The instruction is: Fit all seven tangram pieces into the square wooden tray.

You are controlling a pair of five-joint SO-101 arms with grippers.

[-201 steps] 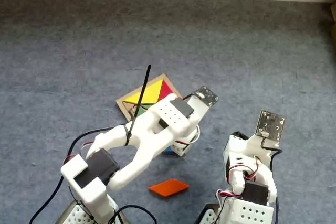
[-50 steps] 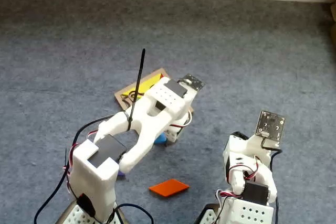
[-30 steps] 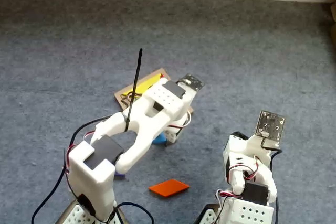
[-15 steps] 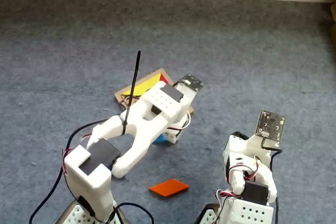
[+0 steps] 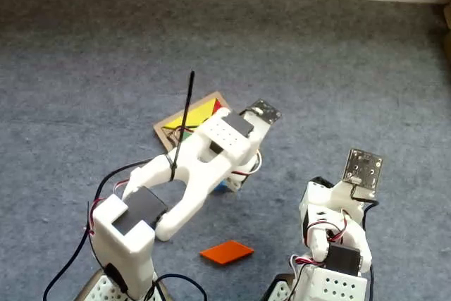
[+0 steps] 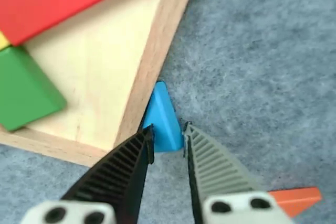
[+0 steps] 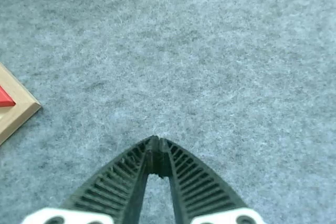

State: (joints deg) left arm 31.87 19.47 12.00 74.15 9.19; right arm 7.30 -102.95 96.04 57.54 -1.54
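One blue piece [image 6: 164, 121] is pinched between the left jaws, touching the tray [image 6: 157, 56] rim at high-view centre; the right jaws are pressed together, lower right.

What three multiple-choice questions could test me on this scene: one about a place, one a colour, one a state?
1. Where is the blue piece?
A. Just outside the tray, against its outer rim.
B. Inside the tray.
C. Far from the tray.
2. What colour is the lone piece nearest the arms' bases?
A. Purple.
B. White.
C. Orange.
3. How is the right tool?
A. Wide open.
B. Shut on nothing.
C. Gripping a red piece.
Answers: 1 A, the left wrist view shows it touching the rim from outside; 2 C, it shows orange from above; 3 B, it is closed over bare carpet.
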